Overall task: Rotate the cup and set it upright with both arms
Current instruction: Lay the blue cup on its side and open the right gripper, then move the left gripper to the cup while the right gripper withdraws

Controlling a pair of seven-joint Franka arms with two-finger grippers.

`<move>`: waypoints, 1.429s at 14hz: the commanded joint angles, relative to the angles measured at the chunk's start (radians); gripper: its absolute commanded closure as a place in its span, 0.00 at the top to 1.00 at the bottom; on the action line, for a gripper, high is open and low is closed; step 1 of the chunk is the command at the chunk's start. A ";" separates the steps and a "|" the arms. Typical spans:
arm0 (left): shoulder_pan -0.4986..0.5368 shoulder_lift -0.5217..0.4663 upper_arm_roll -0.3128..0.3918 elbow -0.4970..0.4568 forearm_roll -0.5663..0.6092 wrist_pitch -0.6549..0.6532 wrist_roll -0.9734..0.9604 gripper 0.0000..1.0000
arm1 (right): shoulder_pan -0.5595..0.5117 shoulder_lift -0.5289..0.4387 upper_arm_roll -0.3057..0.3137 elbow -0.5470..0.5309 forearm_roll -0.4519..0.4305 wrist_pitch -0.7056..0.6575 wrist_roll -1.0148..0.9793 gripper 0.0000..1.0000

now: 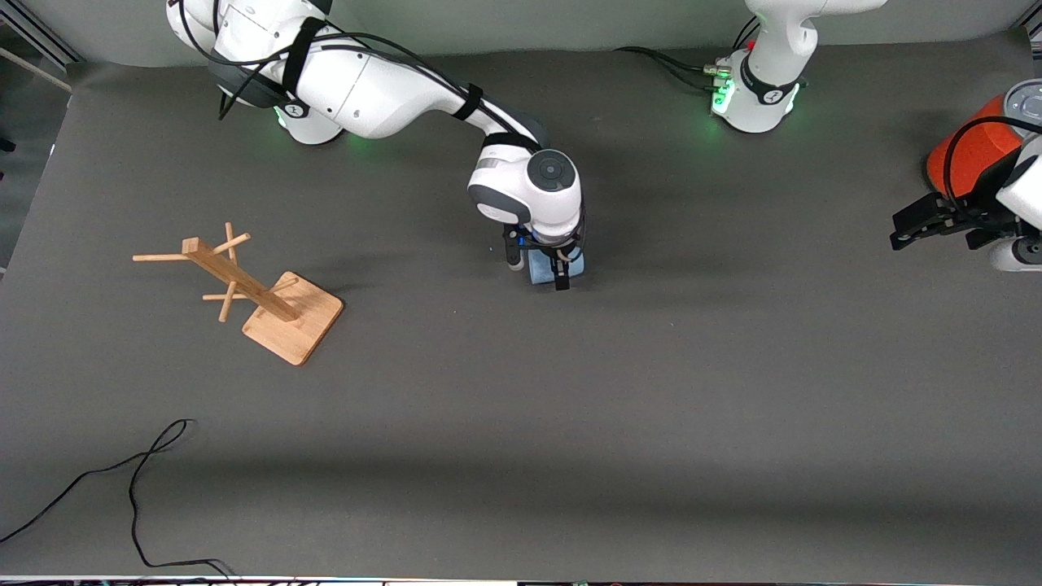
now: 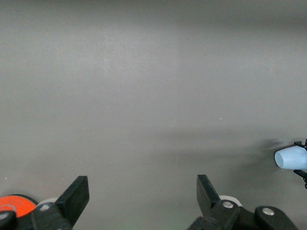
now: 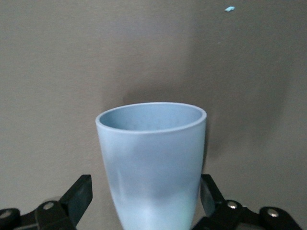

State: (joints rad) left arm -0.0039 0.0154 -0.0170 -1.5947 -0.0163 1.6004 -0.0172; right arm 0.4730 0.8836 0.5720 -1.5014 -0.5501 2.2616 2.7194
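Cup, small light-blue matte plastic tumbler (image 1: 547,267): located mid-desk, lying between the fingers of the right end effector (image 1: 539,273). In the right wrist view the open mouth points away from the wrist, and the base sits between two fingers close against its sides. Whether they already press on it cannot be told.

Peg rack, light wooden, on a square base (image 1: 269,297): stands toward the right arm's end of the dark grey desk (image 1: 570,423); not involved.

Step in hand, as judged: the right arm takes hold of the cup by its base. The next move calls for a secure pinch, a lift, then a rotation that presents the cup to the left arm.

Left end effector (image 1: 928,224): waits with fingers spread, holding nothing, at the left arm's end of the desk, beside a large orange can with a grey lid (image 1: 973,150).

Containers: the cup interior shows no contents. The can is lidded; contents not visible.
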 commanded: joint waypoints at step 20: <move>-0.263 0.069 -0.024 0.016 0.008 -0.001 -0.372 1.00 | -0.467 -0.400 0.131 0.073 0.218 -0.444 -1.249 1.00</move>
State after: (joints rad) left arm -0.1754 0.0487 -0.0531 -1.5967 -0.0491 1.5832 -0.2818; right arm 0.0723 0.5684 0.7211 -1.4002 -0.4215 1.8551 1.6725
